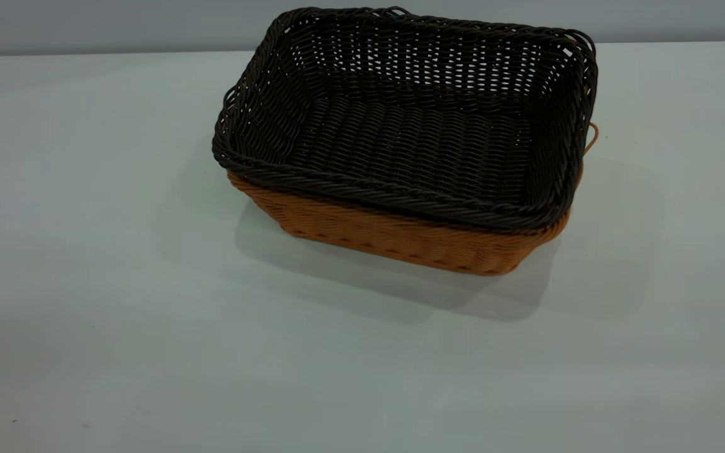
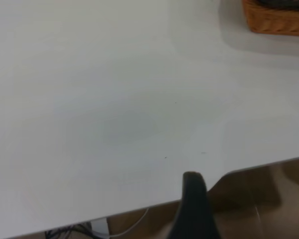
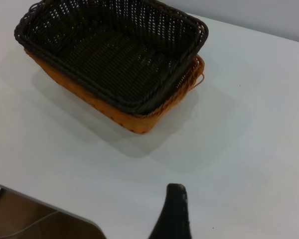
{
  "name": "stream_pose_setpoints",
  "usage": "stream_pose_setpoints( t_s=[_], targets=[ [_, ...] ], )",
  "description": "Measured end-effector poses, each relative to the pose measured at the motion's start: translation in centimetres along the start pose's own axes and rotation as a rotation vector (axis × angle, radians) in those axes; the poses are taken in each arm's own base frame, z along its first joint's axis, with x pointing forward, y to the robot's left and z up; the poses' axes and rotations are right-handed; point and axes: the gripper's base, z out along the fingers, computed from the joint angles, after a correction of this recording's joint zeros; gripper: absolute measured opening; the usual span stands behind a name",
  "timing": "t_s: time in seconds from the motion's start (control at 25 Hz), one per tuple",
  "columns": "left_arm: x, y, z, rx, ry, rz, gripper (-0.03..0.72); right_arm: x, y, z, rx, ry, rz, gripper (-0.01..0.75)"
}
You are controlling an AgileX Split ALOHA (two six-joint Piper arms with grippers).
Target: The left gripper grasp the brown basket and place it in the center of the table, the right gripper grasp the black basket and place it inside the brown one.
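At the centre of the table [image 1: 85, 283], as I read the exterior view, the black basket [image 1: 413, 119] sits nested inside the brown basket [image 1: 400, 236], its braided rim riding just above the brown one's rim on every side I can see. The pair lies with its long axis running roughly across that view, slightly skewed. A small loop of the brown basket shows at the short end toward the right arm's side.

Neither arm appears in the exterior view. My left wrist camera shows one dark fingertip of the left gripper [image 2: 193, 209] over the table's edge, with only a corner of the brown basket [image 2: 274, 22] far off. My right wrist camera shows one fingertip of the right gripper [image 3: 173, 214] above bare tabletop, the nested pair [image 3: 114, 59] lying well ahead of it. From a single fingertip per view I cannot tell whether either set of jaws is spread or closed; neither holds anything.

I judge both placements done. The right gripper appears the nearer, should I need to reseat the black basket.
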Motion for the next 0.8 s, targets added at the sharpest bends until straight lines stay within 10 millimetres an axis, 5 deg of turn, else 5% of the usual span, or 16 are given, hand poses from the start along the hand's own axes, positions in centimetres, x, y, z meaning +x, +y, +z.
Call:
stream_pose_setpoints(
  t_s=[0.8],
  targets=[
    [1.2,1.1,-1.2,-0.211,-0.11,-0.152,0.51,0.0,0.0,0.0,0.0,0.0,0.0,0.586]
  ],
)
